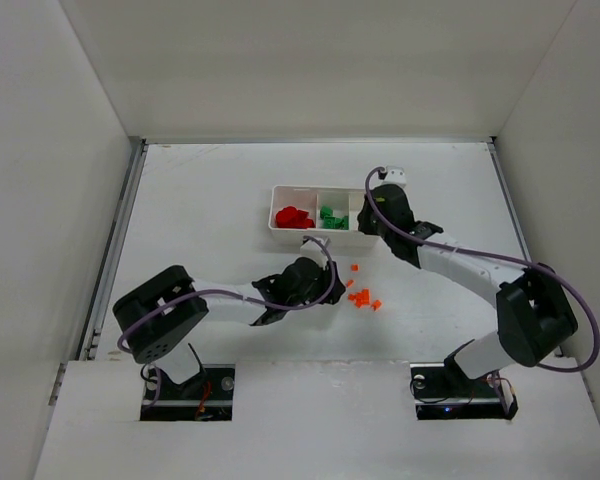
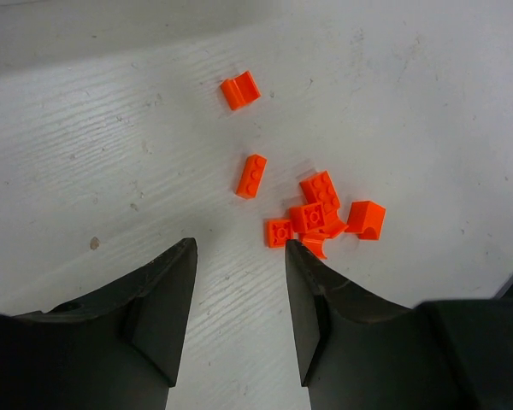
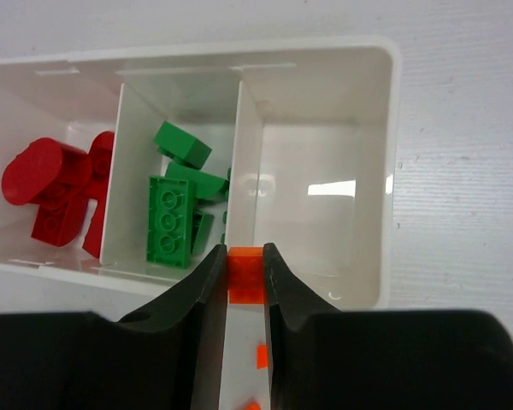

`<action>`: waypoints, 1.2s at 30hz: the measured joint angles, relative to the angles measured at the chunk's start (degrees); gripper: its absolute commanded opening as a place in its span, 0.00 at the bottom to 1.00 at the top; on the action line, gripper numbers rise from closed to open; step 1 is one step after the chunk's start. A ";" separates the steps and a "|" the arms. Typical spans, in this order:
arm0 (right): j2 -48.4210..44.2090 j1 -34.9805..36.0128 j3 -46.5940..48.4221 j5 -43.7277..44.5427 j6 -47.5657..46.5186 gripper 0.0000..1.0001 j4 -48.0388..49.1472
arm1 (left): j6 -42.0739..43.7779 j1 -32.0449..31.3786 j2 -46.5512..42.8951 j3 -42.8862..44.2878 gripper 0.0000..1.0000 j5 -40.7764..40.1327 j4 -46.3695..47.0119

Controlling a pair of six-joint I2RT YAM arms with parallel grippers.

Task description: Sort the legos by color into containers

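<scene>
An orange brick [image 3: 245, 275] is pinched in the right gripper [image 3: 244, 253] over the tray [image 3: 385, 171]'s near wall, at the divider beside its right compartment. Red bricks [image 3: 51, 192] lie in the tray's left compartment, green bricks [image 3: 171, 218] in the middle. Loose orange bricks [image 2: 321, 213] lie before the tray, by the left gripper [image 2: 239, 246], parted and empty.

The divided tray [image 3: 392, 171] is plain glossy white. The red bricks [image 3: 47, 184] fill one end cell and the green bricks [image 3: 171, 218] the middle one. The small brick [image 3: 244, 280] between the black fingers of the right gripper [image 3: 244, 249] is bright orange, as are the loose orange pieces [image 2: 318, 213] on the white, faintly grained table [image 2: 111, 154]. The left gripper [image 2: 239, 248] is matte black too. Purple cables [image 1: 580, 300] trail along white arms with black joints.
</scene>
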 measured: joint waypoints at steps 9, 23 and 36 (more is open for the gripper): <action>3.34 -1.11 2.80 1.62 -1.46 0.40 1.07 | 1.64 -0.09 3.13 3.17 0.43 -0.15 -1.77; -10.95 0.17 -7.78 3.34 0.35 0.30 3.41 | 4.20 -0.46 7.13 7.06 0.41 -0.39 -3.78; -27.06 8.76 -25.81 6.32 11.85 0.41 -2.47 | 8.44 -2.21 13.00 13.88 0.27 -3.26 -6.36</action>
